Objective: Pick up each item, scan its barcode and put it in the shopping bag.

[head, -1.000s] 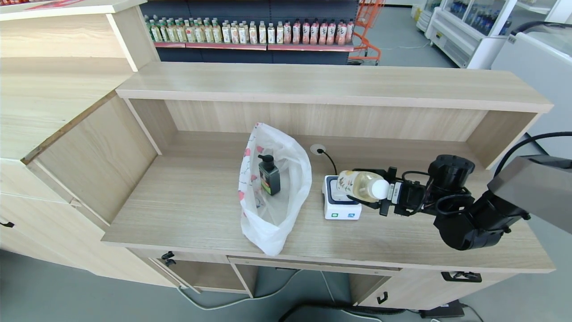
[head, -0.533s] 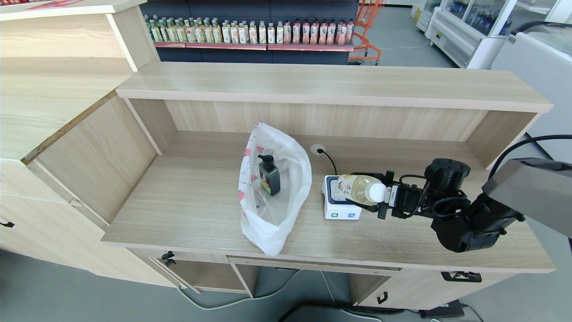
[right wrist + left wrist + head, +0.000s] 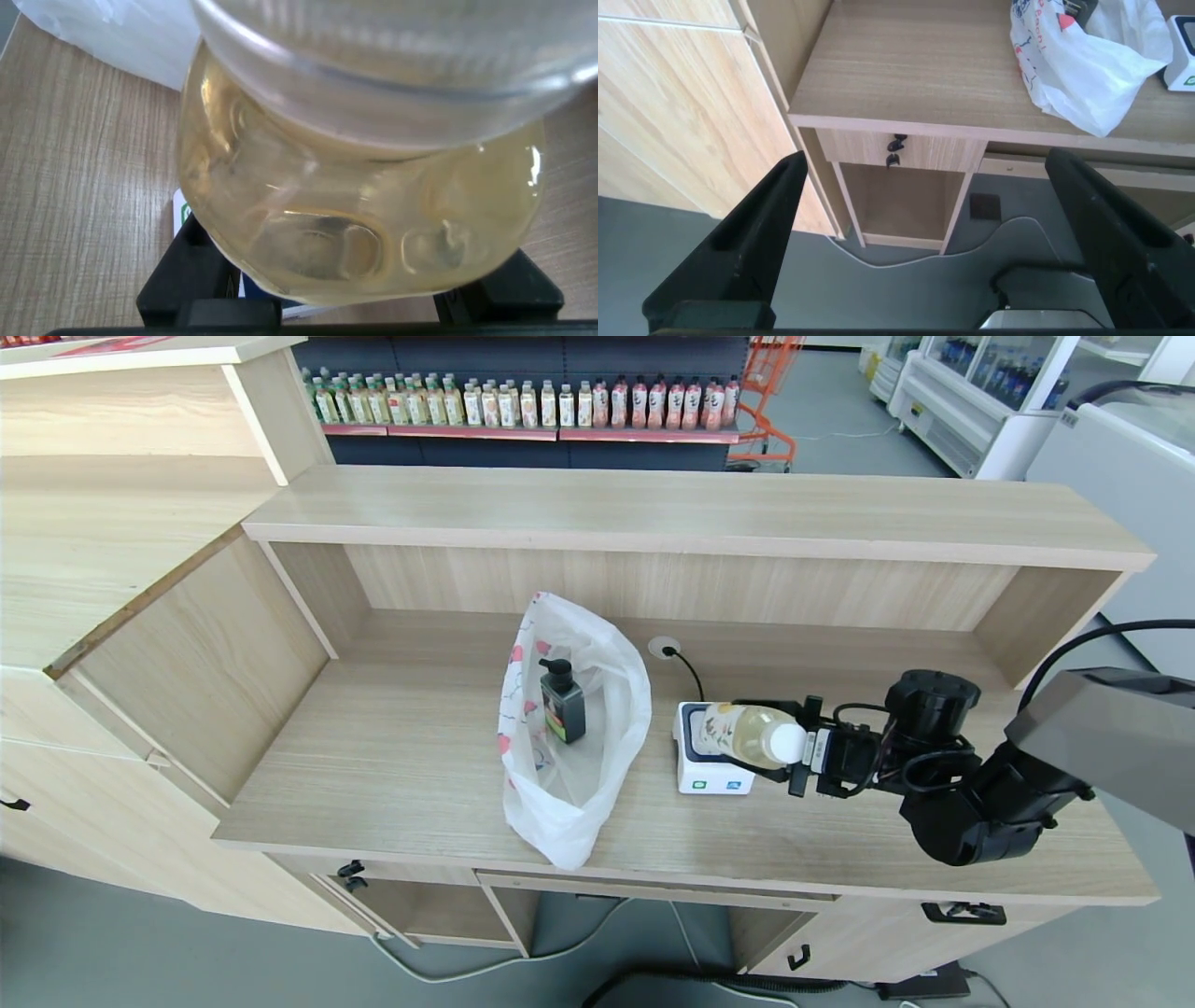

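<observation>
Shopping bag [image 3: 1083, 65] and counter [image 3: 906, 121] are seen beyond the left gripper [image 3: 924, 168], which is held higher than the counter top, in front of the counter's near edge. Its two black fingers [image 3: 747, 243] are spread wide apart, and nothing is held between them.

On the counter the white bag is laid open in the middle, close to the near edge. A black pump bottle [image 3: 563, 705] is stood up inside it. Just right of the bag a small white scanner [image 3: 709, 775] is placed.

The bottle [image 3: 747, 733] of yellow drink is held lying sideways over the scanner by the right gripper [image 3: 752, 735]. Its white cap is pointed right, toward the wrist. The jaws are closed on the bottle's sides. Whether the bottle touches the scanner cannot be told. The right arm is stretched in from the right, low over the counter, with the wrist kept level.

Farther back, a black cable [image 3: 689, 672] is run from the scanner to a round hole in the counter.
</observation>
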### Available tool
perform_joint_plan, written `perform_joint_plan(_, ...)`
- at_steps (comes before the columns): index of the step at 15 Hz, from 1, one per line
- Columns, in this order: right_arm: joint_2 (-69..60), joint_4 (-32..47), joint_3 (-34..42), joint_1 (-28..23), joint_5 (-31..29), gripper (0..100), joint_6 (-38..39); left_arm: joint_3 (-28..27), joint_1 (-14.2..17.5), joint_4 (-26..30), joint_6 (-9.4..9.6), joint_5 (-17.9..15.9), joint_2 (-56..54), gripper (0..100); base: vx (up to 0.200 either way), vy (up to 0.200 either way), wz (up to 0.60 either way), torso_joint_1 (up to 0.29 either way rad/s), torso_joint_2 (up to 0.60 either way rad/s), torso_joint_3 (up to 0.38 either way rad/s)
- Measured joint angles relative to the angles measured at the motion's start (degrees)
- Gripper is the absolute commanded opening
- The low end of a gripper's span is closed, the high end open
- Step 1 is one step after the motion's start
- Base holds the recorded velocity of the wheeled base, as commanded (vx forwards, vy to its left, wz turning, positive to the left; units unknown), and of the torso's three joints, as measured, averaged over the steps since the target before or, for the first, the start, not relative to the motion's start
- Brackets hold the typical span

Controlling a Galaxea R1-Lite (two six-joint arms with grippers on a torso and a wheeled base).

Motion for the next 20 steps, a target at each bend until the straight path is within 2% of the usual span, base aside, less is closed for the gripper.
perform_joint_plan(6,-0.35,-0.77,0.12,-0.27,-0.09,0,0.79,0.00,0.00,0.00,0.02,-0.02,0.00,100,0.000,0.000,0.00,0.000,0.00,0.000)
perform_joint_plan(9,-2.58,-1.93,0.67,-0.77,-1.10,0,8.66,0.00,0.00,0.00,0.02,-0.02,0.00,100,0.000,0.000,0.00,0.000,0.00,0.000)
perform_joint_plan(10,-4.32,-2.12,1.05,-0.74,-3.83,0,13.34,0.00,0.00,0.00,0.05,0.00,0.00,100,0.000,0.000,0.00,0.000,0.00,0.000)
perform_joint_plan(13,-12.76,3.30,1.66,1.68,-19.98,0,29.56,0.00,0.00,0.00,0.05,-0.02,0.00,100,0.000,0.000,0.00,0.000,0.00,0.000)
perform_joint_plan(15,-20.31,14.82,2.86,4.25,-30.00,0,38.77,0.00,0.00,0.00,0.05,0.00,0.00,100,0.000,0.000,0.00,0.000,0.00,0.000)
perform_joint_plan(17,-27.76,24.77,6.07,8.28,-41.39,0,52.93,0.02,0.00,0.00,0.05,0.00,0.00,100,0.000,0.000,0.00,0.000,0.00,0.000)
perform_joint_plan(18,-30.28,26.77,7.97,10.01,-44.23,0,56.00,0.00,0.00,0.00,0.05,0.00,0.00,100,0.000,0.000,0.00,0.000,0.00,0.000)
perform_joint_plan(20,-33.07,27.01,10.01,11.36,-45.03,0,57.26,0.00,0.00,0.00,0.05,0.00,0.00,100,0.000,0.000,0.00,0.000,0.00,0.000)
